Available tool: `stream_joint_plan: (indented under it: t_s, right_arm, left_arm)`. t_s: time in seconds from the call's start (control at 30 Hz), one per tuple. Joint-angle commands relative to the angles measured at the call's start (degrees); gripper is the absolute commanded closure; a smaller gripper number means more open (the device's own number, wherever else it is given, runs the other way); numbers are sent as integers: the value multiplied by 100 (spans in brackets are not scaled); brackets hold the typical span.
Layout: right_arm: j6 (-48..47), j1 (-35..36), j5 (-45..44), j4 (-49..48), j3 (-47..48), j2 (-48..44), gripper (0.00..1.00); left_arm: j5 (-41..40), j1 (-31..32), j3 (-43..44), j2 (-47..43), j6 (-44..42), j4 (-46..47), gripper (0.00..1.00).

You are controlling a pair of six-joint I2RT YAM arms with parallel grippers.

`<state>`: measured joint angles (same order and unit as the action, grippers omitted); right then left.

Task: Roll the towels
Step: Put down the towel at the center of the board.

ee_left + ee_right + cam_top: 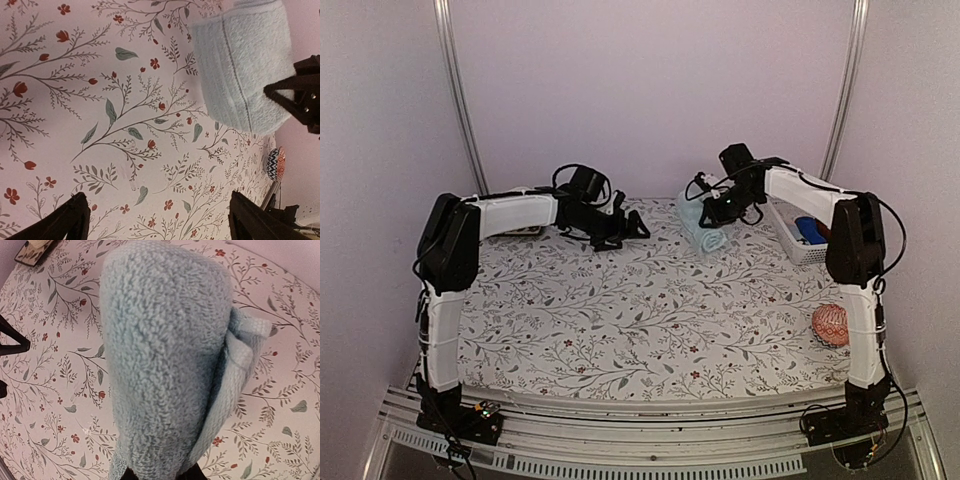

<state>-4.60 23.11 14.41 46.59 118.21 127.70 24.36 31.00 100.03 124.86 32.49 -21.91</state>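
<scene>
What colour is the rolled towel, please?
The towel is pale blue-green, clearest in the right wrist view.

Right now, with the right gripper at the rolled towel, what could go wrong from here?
1. The outer layer of the towel gapes from the roll in the right wrist view; it may unroll once let go.
2. The open left gripper hangs close to the right gripper by the towel; reaching in could knock them together.
3. The roll lies near the basket; a push could shove it against that.
</scene>
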Motion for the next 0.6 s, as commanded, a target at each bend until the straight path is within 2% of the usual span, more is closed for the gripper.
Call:
stream_joint_plan:
  t_s: [0.0, 0.23, 0.43, 0.57]
  right_arm:
    - [-138, 620, -226, 81, 88, 875, 98]
    - [-164, 1191, 406, -196, 104, 1358, 98]
    - [60, 1257, 1014, -389, 38, 1529, 97]
    - [162, 1265, 1408, -522, 1, 1580, 96]
  left_arm:
    - [-198, 34, -14, 70, 202, -226, 3]
    - [-120, -95, -571, -93, 113, -220, 3]
    - [43, -121, -792, -97, 178, -66, 3]
    - [198, -130, -637, 122, 179, -45, 3]
